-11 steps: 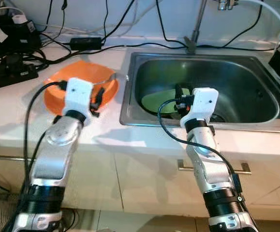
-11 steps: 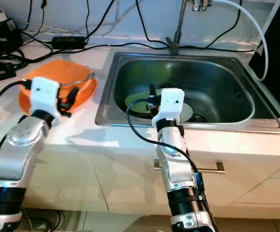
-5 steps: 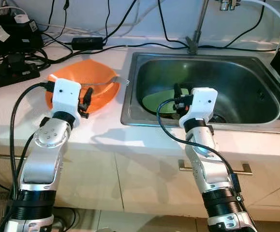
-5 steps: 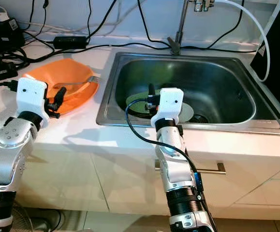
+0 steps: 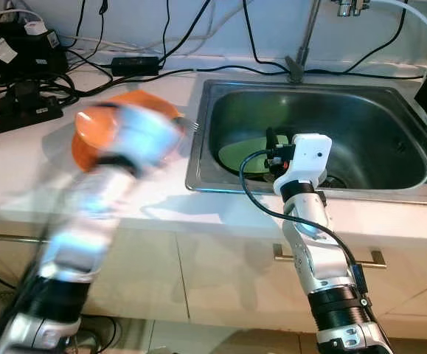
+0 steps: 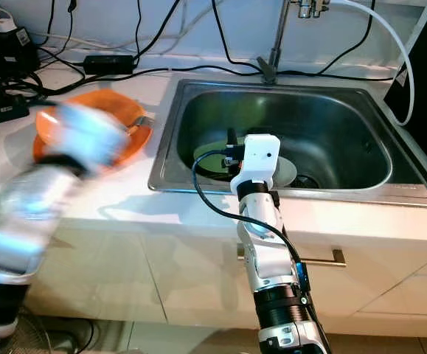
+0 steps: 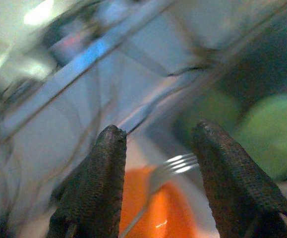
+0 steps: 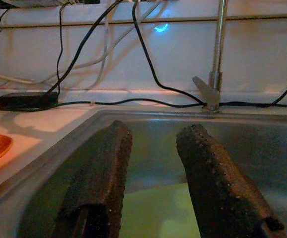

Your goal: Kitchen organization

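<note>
Tools both spread and empty: left tool (image 7: 155, 163) blurred over orange plate (image 5: 95, 129), right tool (image 8: 153, 168) above sink (image 5: 390, 110).

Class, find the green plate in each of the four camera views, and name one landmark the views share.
Left eye: green plate on the sink floor, behind the right tool.
Right eye: same spot.
Left wrist: blurred green patch.
Right wrist: pale green between the fingers.
Shared landmark: steel sink.

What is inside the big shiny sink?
Inside the stainless steel sink lies a flat light green plate on the bottom, near the dark drain. The right gripper hovers above it with open fingers, and the arm hides part of the plate.
</note>
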Controlling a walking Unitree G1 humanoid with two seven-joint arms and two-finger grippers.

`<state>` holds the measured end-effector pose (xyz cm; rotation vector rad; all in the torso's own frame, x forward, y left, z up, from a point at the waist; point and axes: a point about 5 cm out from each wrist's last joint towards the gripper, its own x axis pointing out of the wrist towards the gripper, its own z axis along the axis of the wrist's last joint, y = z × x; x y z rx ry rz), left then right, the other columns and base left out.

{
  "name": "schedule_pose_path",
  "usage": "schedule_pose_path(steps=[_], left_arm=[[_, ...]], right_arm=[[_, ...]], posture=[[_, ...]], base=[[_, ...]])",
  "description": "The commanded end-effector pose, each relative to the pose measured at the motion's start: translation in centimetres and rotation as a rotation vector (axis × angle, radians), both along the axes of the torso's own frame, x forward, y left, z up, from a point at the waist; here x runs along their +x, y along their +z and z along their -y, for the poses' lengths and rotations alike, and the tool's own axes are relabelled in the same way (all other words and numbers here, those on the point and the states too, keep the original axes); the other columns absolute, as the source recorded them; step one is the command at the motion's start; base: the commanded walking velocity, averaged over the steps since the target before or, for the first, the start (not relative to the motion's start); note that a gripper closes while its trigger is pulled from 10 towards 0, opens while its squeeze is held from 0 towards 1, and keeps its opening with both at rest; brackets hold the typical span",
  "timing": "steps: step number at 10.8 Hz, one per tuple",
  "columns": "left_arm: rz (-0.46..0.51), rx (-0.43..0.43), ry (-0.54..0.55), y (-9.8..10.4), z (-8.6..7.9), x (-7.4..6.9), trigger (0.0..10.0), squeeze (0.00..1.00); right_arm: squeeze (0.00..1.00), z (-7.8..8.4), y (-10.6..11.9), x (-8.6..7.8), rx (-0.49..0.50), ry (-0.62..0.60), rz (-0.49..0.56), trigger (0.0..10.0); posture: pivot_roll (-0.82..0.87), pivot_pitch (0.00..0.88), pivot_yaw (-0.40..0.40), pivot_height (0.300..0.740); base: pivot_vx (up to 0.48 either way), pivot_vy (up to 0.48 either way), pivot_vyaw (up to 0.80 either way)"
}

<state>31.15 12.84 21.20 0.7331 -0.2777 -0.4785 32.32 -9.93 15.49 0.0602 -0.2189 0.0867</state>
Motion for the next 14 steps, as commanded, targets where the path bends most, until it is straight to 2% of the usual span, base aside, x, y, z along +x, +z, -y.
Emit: schedule_pose_path(steps=[1,2,3,4,5,7,8,9,12,14], left_arm=[[-0.009,0.122,-0.035,-0.9,0.6,0.2,10.0,0.0],[0.005,0.284,-0.069,-1.7,1.2,0.6,10.0,0.0],[0.019,0.372,-0.074,-2.1,1.8,1.2,10.0,0.0],[0.025,0.397,-0.076,-2.1,2.1,1.5,10.0,0.11],[0.039,0.433,-0.046,-2.0,2.1,2.2,10.0,1.0],[0.051,0.553,0.035,-2.2,1.6,3.8,10.0,0.99],[0.047,0.561,0.023,-2.1,1.7,4.1,10.0,0.0],[0.049,0.579,0.044,-1.8,1.7,5.4,10.0,0.0],[0.109,0.625,0.083,-1.3,2.2,6.7,10.0,0.0],[0.093,0.665,0.097,-1.5,2.4,7.5,10.0,0.0]], right_arm=[[0.0,0.0,0.0,0.2,-0.005,-0.007,-0.007,10.0],[0.0,0.1,0.0,0.2,-0.002,-0.013,-0.007,10.0],[0.0,0.2,-0.1,0.2,0.0,-0.019,-0.007,10.0],[0.0,0.2,-0.1,0.2,0.0,-0.021,-0.008,10.0],[0.0,0.3,-0.1,0.1,0.0,-0.025,-0.008,10.0],[0.0,0.2,-0.2,0.2,0.002,-0.028,-0.011,10.0],[0.0,0.2,-0.1,0.3,0.002,-0.028,-0.01,10.0],[0.0,0.2,-0.1,0.3,0.004,-0.03,-0.008,10.0],[0.0,0.5,0.0,0.3,0.005,-0.04,-0.006,10.0],[0.0,0.4,0.0,0.4,0.003,-0.041,-0.004,10.0]], posture=[[-0.03,0.0,0.012,0.74],[-0.03,0.0,0.015,0.74],[-0.04,0.0,0.021,0.74],[-0.04,0.0,0.022,0.74],[-0.04,0.0,0.026,0.74],[-0.04,0.0,0.027,0.74],[-0.04,0.0,0.029,0.74],[-0.04,0.0,0.029,0.74],[-0.05,0.0,0.034,0.74],[-0.05,0.0,0.036,0.74]], base=[[0.0,0.0,0.0],[0.0,0.0,0.0],[0.0,0.0,0.0],[0.0,0.0,0.0],[0.0,0.0,0.0],[0.0,0.0,0.0],[0.0,0.0,0.0],[0.0,0.0,0.0],[0.0,0.0,0.0],[0.0,0.0,0.0]])
